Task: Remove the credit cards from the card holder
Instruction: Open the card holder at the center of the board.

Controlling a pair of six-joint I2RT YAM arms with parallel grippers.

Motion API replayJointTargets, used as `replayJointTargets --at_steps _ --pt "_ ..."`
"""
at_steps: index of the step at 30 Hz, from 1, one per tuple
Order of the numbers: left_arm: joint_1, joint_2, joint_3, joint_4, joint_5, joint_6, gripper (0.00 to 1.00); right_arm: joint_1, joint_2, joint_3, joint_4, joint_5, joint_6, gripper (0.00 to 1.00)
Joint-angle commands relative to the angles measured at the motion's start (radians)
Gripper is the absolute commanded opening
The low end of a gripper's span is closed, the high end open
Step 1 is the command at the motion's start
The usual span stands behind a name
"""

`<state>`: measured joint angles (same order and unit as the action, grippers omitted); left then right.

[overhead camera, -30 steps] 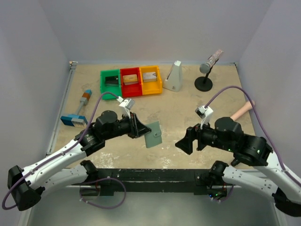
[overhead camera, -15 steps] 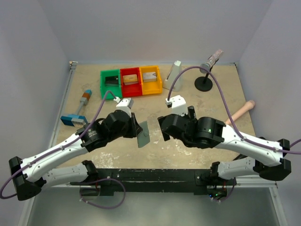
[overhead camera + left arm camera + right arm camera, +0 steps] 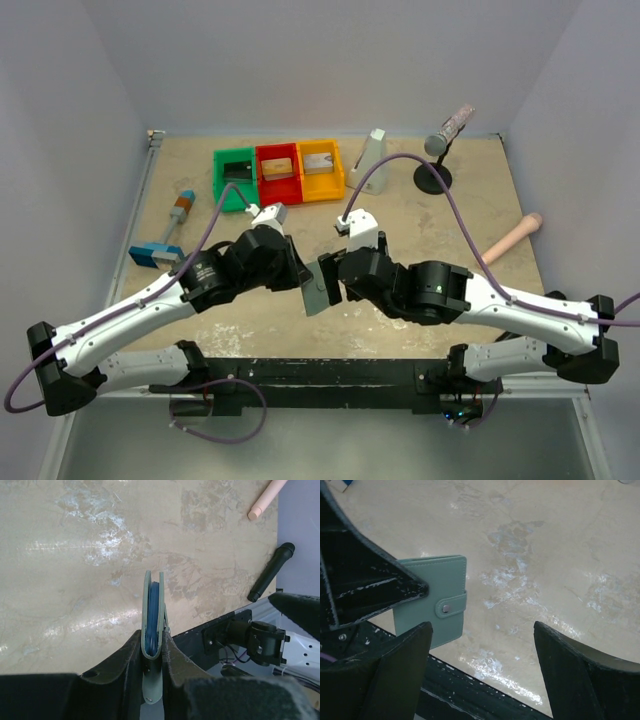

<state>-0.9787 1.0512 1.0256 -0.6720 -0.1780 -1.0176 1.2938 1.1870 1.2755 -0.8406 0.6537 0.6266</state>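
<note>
Close to the near edge of the worktop (image 3: 420, 215), about midway between its left and right edges, my left gripper (image 3: 152, 642) pinches the card holder (image 3: 438, 600) by one short end, both fingers pressed flat on its outer covers. The card holder appears to be carried clear of the surface. In the left wrist view it stands edge-on, its long axis running straight out from my left jaws, with a darker blue inner layer visible between the two pale covers. It is folded closed and the snap tab (image 3: 447, 608) is fastened over the free edge. The credit cards are not visible in any view and are presumed to be inside. My right gripper (image 3: 337, 276) is just beside the card holder, jaws spread wide and holding nothing. The controlling relation is as follows: in the right wrist view the card holder sits off to the left of the opening, next to my left-hand finger (image 3: 400, 670), not between the two fingers. The tab face is turned toward my right jaws. My right arm is therefore the free arm nearest the tab. Judgement: the right jaws must shift sideways toward the tab before the snap can be released.
</note>
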Motion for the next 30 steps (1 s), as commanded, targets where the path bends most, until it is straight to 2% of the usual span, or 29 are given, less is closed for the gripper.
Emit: replayJointTargets --at_steps 1,3,10,20,30 --pt "-0.008 0.006 0.076 -0.026 0.055 -0.073 0.00 0.015 -0.021 -0.002 0.089 -0.039 -0.080 0.80" --pt "-0.008 0.004 0.077 -0.024 0.072 -0.093 0.00 0.019 0.008 0.019 0.061 -0.052 -0.076 0.75" --pt "-0.008 0.013 0.080 -0.015 0.124 -0.133 0.00 0.038 0.063 0.018 0.078 -0.083 -0.070 0.66" --pt "-0.008 -0.003 0.070 -0.005 0.146 -0.170 0.00 0.055 0.095 0.036 0.017 -0.048 -0.048 0.51" --pt "-0.008 -0.019 0.053 0.020 0.155 -0.187 0.00 0.076 0.135 0.054 -0.046 -0.017 -0.018 0.48"
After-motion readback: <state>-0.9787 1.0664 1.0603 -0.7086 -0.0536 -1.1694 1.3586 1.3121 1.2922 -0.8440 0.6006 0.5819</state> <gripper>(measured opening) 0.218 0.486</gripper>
